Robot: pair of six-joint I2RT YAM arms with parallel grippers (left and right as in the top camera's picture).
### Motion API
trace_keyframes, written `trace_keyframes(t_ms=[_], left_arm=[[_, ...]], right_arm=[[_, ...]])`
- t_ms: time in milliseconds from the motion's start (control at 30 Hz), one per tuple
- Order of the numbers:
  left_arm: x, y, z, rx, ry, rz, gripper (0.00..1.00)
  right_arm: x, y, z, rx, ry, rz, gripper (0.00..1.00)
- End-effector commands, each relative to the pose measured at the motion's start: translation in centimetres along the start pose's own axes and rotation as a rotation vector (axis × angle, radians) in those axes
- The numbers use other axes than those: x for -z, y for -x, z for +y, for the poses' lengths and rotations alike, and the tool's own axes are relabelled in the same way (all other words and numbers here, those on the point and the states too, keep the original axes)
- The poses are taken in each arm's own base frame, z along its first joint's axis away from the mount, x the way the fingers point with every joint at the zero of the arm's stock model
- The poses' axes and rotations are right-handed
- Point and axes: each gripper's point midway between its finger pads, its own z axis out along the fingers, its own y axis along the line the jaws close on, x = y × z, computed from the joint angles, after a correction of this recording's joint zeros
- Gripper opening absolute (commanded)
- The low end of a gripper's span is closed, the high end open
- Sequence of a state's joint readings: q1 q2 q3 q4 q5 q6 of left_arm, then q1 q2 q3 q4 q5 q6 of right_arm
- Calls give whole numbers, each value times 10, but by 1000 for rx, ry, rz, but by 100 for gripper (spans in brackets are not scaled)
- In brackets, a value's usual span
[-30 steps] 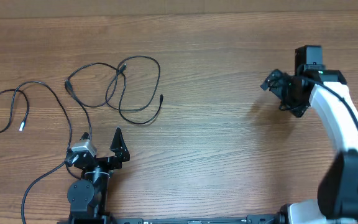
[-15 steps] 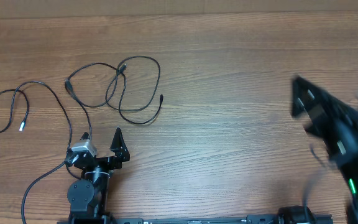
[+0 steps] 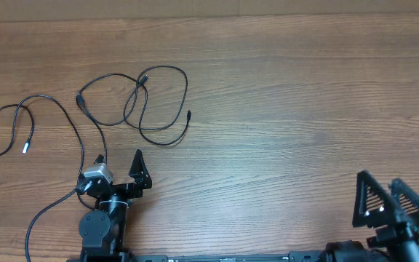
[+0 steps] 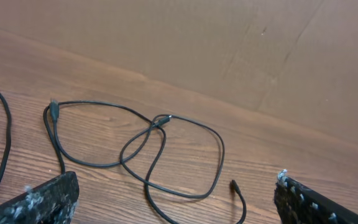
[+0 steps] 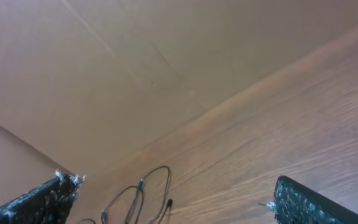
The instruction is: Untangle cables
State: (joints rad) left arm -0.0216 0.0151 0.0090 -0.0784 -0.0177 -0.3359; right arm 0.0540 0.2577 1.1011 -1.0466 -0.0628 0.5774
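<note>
Loosely looped, the thin black cables [image 3: 142, 77] lie on the left part of the brown wood-grain table [image 3: 282, 109], just beyond the left gripper [image 3: 118, 169], whose jaws are spread and hold nothing. A plain brown board wall [image 4: 166, 37] stands behind. The right gripper [image 3: 385, 200], jaws also spread, sits well apart at the lower right, its arm cut off by the edge.

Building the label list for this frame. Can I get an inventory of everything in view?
cables: at least two, exact count unclear, black, on the table's left half; one loops over itself, one farther left has a light tip
table: one, brown wood grain, fills the overhead view
backdrop: one, tan board, beyond the table's far edge
left fingers: two, black, open, empty, near edge below the cables
right fingers: two, black, open, empty, near right corner
</note>
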Motion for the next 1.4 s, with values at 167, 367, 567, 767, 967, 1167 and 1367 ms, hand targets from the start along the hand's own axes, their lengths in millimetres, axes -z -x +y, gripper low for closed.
trace_keyframes(t_ms=[167, 367, 567, 767, 967, 1167, 1367], left_arm=[[0, 0, -1, -21, -8, -5, 100], [0, 0, -1, -21, -8, -5, 100], [0, 0, -1, -21, -8, -5, 100], [0, 0, -1, -21, -8, -5, 100], [0, 0, -1, -21, -8, -5, 100], [0, 0, 0, -21, -8, -4, 100], [0, 0, 0, -21, -8, -4, 100]], right_arm=[[-2, -10, -9, -25, 86, -118, 100], [-7, 7, 3, 5, 201, -273, 100], [-5, 40, 28, 147, 325, -490, 100], [15, 60, 55, 400, 476, -828, 100], [-2, 38, 41, 463, 496, -902, 100], [-45, 3, 9, 453, 444, -799, 100], [-86, -31, -32, 428, 324, -666, 100]])
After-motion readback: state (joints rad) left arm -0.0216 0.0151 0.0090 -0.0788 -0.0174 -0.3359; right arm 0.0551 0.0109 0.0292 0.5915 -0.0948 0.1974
